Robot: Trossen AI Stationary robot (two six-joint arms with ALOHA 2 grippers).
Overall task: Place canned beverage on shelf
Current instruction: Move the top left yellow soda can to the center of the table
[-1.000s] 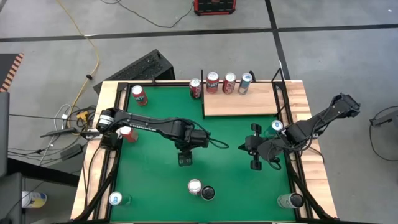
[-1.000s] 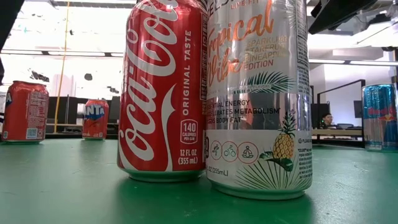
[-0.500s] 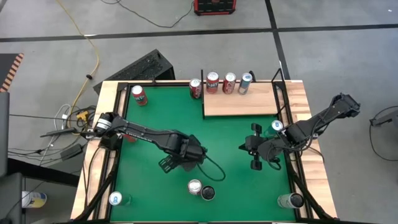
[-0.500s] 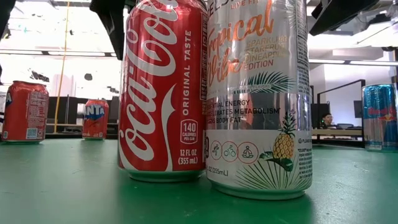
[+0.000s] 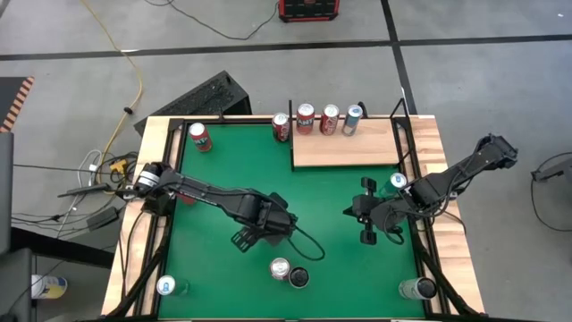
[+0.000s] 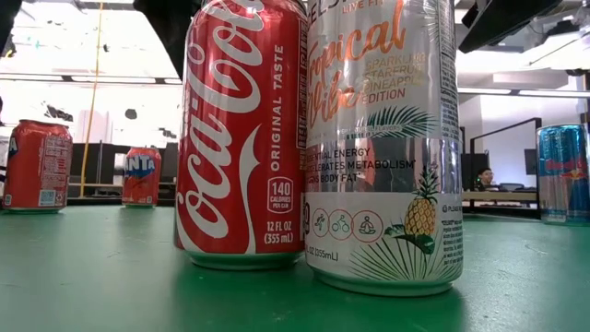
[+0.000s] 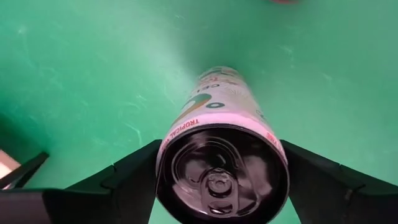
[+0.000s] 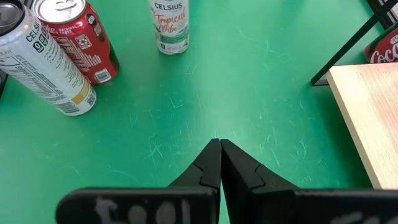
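A Celsius Tropical Vibe can [image 7: 219, 124] with a black top stands upright on the green table, also seen in the right wrist view [image 8: 169, 25]. My left gripper [image 7: 222, 149] hangs over it, pointing down and open, with one finger on each side of the can's top. In the high view the left gripper [image 5: 259, 228] hides this can. The shelf [image 5: 344, 150], a pale board at the far right, carries three cans [image 5: 330, 118] along its far edge. My right gripper [image 8: 219, 144] is shut and touches nothing, above the table right of centre [image 5: 350, 213]. My left gripper has its fingers [image 7: 134, 171] on either side of the can's upper end [image 7: 186, 118], coming from above. The can's top hides the fingertips, so I cannot tell whether they touch it. The can stands on the table.
A Coke can [image 6: 244, 138] and a second Celsius can [image 6: 383, 148] stand together near the front edge [image 5: 289, 273]. More cans stand at the far left [image 5: 199, 136], beside the shelf [image 5: 281, 127], by the right arm [image 5: 398, 182] and at both near corners [image 5: 165, 286].
My left gripper has swung a little toward the table's near left and rolled about the line it points along. It now shows as a dark shape behind the Coke can in the low view. For the last half second it has kept its place.
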